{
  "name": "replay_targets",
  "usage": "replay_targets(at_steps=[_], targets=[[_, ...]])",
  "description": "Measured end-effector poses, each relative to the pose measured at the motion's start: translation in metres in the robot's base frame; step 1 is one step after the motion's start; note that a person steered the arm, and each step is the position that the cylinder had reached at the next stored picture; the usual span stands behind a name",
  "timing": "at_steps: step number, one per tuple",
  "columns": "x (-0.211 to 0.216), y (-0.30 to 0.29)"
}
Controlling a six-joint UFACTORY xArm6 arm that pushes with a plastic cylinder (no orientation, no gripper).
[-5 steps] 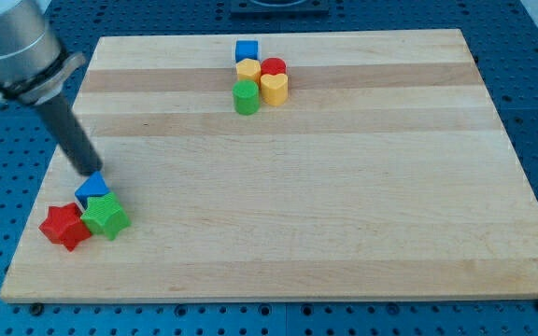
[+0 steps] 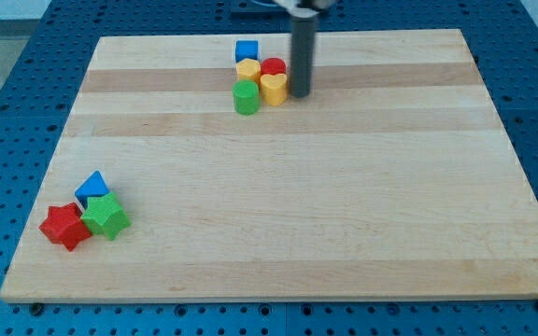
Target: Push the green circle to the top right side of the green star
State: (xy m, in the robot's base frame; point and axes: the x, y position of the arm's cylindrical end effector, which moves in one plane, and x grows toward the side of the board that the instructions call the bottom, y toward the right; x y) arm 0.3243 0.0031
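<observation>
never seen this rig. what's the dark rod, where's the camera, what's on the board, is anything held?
The dark rod is the end of a robot arm; it has no gripper, so nothing is held. Its lower end, my tip, slides on the wooden board and pushes blocks. One camera looks down at the board; its mounting isn't recorded. My tip sits just right of the top cluster: blue cube, red circle, yellow block, yellow heart, green circle. At the view's bottom left: blue triangle, green star, red star.

Green circle [image 2: 246, 97] hemmed top/right by yellow blocks [image 2: 261, 78]; left, bottom sides open.
</observation>
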Motion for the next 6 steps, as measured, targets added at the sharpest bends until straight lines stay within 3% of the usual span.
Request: replay_targets(at_steps=[1, 3, 5, 6], targets=[[-0.007, -0.008], [0.025, -0.095], [0.083, -0.101], [0.076, -0.06]])
